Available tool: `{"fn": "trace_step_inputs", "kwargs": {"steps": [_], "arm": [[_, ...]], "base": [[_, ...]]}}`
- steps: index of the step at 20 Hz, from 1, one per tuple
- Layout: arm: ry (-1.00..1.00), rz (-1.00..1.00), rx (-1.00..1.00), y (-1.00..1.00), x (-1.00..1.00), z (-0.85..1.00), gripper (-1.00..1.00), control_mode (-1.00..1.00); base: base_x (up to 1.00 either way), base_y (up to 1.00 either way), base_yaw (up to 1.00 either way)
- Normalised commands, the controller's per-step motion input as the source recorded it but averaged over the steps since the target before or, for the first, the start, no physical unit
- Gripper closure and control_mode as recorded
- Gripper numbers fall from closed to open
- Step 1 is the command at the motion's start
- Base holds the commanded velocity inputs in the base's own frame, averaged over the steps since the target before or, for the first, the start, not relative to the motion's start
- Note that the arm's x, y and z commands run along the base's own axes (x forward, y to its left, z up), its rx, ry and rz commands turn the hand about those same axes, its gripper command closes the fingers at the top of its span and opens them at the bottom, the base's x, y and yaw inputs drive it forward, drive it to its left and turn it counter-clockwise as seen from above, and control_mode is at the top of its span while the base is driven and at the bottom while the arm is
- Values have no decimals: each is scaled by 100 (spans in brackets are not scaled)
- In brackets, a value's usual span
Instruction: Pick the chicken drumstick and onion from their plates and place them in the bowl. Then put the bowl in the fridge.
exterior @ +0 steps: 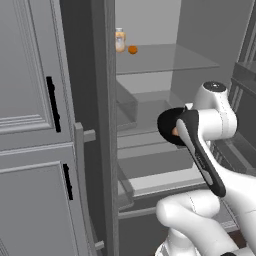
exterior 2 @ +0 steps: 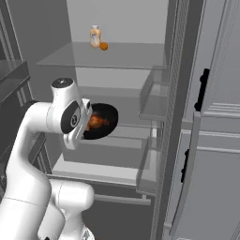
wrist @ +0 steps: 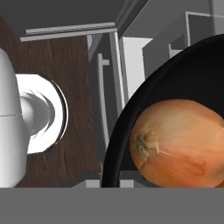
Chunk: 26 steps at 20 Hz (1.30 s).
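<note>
Though tilted, bowl (exterior 2: 104,123) at hand (exterior 2: 85,123)

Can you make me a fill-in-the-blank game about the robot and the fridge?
1. The bowl the robot carries is colored ____.
2. The round tan thing inside the bowl, big in the hand view, is an ____.
3. The fridge door stands ____.
4. Next to the small bottle on the top glass shelf sits a little ____ fruit.

Missing words: black; onion; open; orange
</note>
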Motion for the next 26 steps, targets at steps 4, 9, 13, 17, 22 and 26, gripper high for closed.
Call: {"fn": "trace_step_inputs", "kwargs": {"steps": [4,9,13,17,22,26], "arm": [[0,0,0,0,0,0,100,100],[0,2,0,0,14,-15,100,-100],[-7,12,1,-3,75,-32,100,-100],[-2,22,1,12,100,-16,100,-100],[0,14,3,2,100,0,100,-100],[0,7,0,8,96,-4,100,-100]], "base": [[27,0,0],[10,0,0],[0,0,0],[0,0,0],[0,0,0],[0,0,0]]}}
